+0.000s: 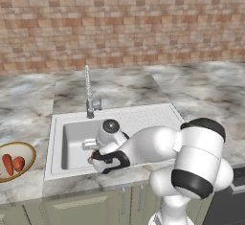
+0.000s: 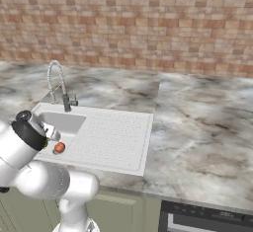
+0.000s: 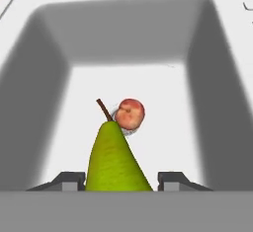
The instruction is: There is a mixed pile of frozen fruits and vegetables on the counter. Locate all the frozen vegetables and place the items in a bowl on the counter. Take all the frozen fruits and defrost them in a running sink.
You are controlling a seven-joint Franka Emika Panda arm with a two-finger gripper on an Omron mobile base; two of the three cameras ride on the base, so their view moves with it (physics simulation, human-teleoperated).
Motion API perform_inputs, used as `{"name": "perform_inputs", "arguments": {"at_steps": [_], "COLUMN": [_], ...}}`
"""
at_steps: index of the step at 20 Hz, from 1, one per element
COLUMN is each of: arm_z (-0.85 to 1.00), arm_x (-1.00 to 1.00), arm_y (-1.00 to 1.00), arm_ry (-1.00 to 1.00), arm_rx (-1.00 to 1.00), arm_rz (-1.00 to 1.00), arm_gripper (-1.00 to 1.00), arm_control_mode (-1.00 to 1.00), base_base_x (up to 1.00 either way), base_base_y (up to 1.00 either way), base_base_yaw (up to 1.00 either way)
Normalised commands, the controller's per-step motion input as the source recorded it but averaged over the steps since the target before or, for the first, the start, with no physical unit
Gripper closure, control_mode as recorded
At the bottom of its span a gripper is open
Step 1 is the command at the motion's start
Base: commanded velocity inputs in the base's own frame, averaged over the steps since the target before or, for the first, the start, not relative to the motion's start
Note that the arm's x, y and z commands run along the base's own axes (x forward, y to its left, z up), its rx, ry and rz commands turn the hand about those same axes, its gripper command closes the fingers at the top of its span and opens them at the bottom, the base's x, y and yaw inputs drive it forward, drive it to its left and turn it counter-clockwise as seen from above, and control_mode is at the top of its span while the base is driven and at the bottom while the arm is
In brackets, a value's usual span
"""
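Green pear (image 3: 116,162) grasped in my pincer (image 3: 118,181) | red-orange ball (image 3: 130,113) on sink (image 3: 59,102) floor | two vegetables (image 1: 13,164) in bowl (image 1: 29,148), counter's (image 1: 191,90) left edge

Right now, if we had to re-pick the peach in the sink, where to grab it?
Across the peach's widest middle, coming straight down: it is a ball lying on the sink floor, so any diameter works, and the deep walls likely block a side approach. The pear between the fingers goes first.
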Motion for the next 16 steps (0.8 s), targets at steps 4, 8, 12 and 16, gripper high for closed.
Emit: {"name": "perform_inputs", "arguments": {"at_steps": [4,8,12,16], "arm_z": [-0.26,-0.34,-0.34,-0.22], "arm_x": [0.31,0.28,0.24,0.1], "arm_y": [0.05,0.08,0.2,0.46], "arm_ry": [-0.02,0.0,0.0,0.0], "arm_rx": [0.0,0.0,0.0,0.0], "arm_rz": [0.0,0.0,0.0,0.0], "arm_gripper": [1.0,1.0,1.0,1.0], "arm_control_mode": [-1.0,-1.0,-1.0,-1.0], "base_base_x": [0.0,0.0,0.0,0.0], "base_base_y": [0.0,0.0,0.0,0.0], "base_base_yaw": [0.0,0.0,0.0,0.0]}}
